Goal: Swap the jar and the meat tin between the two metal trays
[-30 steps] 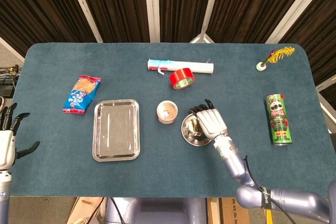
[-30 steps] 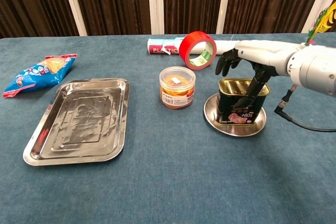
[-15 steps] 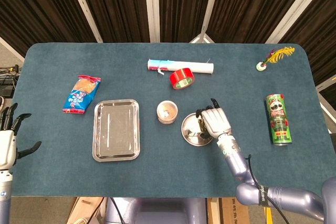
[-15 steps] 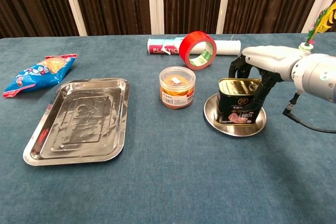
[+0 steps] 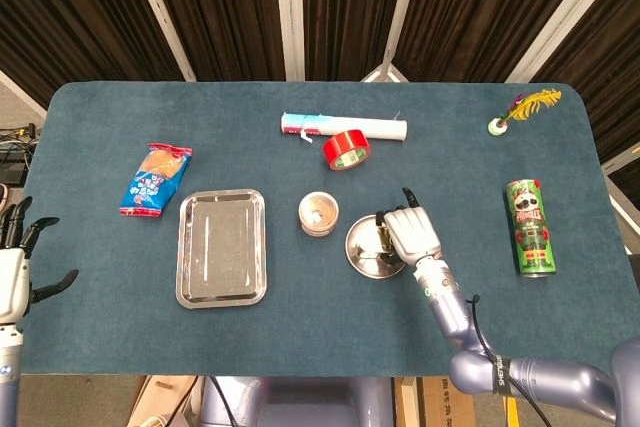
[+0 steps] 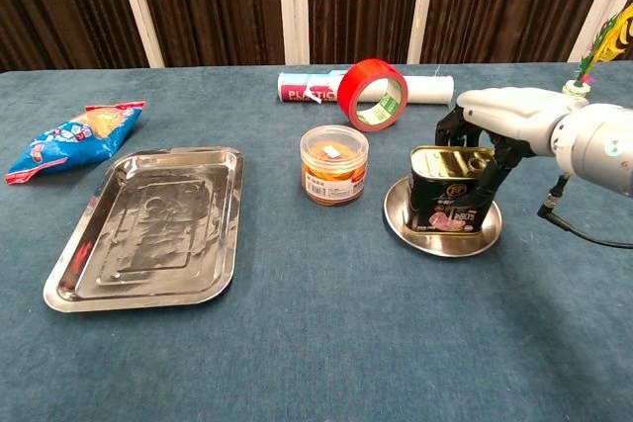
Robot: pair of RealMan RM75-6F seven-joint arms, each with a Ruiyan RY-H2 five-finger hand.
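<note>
The meat tin [image 6: 450,200] stands upright on the small round metal tray [image 6: 435,241], right of centre. My right hand [image 6: 499,111] covers the tin's top and right side, with fingers curled down its front and back, gripping it. From the head camera the right hand [image 5: 408,232] hides most of the tin on the round tray [image 5: 360,247]. The clear jar [image 6: 333,163] with orange contents sits on the cloth just left of that tray, outside both trays. The rectangular metal tray [image 6: 148,224] lies bare at the left. My left hand [image 5: 15,267] hangs off the table's left edge, fingers apart, holding nothing.
A red tape roll [image 6: 373,94] leans against a white plastic-wrap roll [image 5: 345,126] behind the jar. A blue snack bag [image 5: 155,179] lies beyond the rectangular tray. A green tube can [image 5: 530,226] lies at the right, and a feather ornament [image 5: 520,109] sits far right.
My right hand shifted slightly right over the tin and its spread fingers curled down around the tin. The tin, jar and trays stayed put.
</note>
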